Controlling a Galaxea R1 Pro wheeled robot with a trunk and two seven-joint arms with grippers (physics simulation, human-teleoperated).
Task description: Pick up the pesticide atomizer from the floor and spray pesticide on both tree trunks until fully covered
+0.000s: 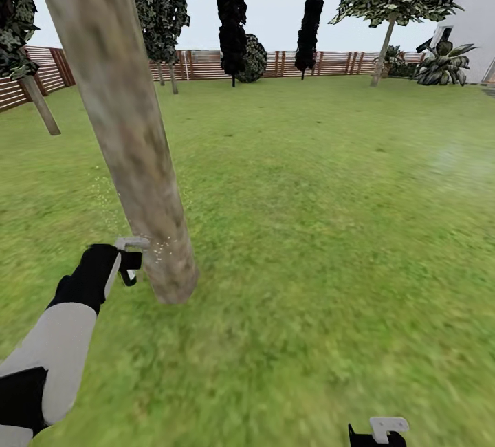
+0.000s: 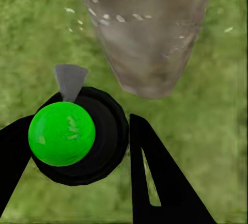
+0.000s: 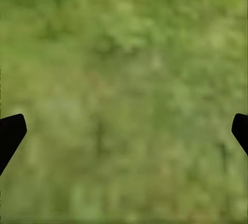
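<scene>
We see our left gripper (image 2: 77,146) with its jaws clamped around the pesticide atomizer (image 2: 62,133), held low just beside the base of the thick mottled tree trunk (image 1: 130,137), the atomizer's pale grey nozzle pointing at the bark. Whitish pesticide specks (image 2: 106,16) dot the trunk and hang in the air beside it, above the grass floor (image 1: 309,241). Our right gripper (image 3: 124,131), well apart from the trunk, hangs over bare grass with its jaws spread wide and holding nothing.
</scene>
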